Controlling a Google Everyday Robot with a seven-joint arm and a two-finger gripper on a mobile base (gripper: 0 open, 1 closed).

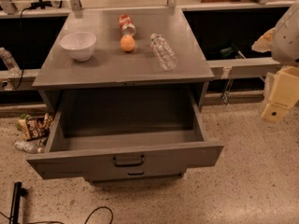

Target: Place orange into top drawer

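Note:
The orange (127,43) sits on the grey cabinet top (112,69), near the back middle and just in front of a soda can. The top drawer (70,164) is pulled wide open below it, and its inside looks empty. A dark bar handle (128,161) is centred on its front panel. My gripper (280,99), cream-coloured below a white arm (287,31), hangs at the right edge of the camera view. It is well to the right of the cabinet and far from the orange. It holds nothing that I can see.
A white bowl (78,45) stands at the left of the cabinet top. A red-and-silver soda can (126,24) lies behind the orange, and a clear plastic bottle (163,51) lies to its right. Snack bags (33,126) lie on the floor at the left. Cables (93,213) run at the bottom.

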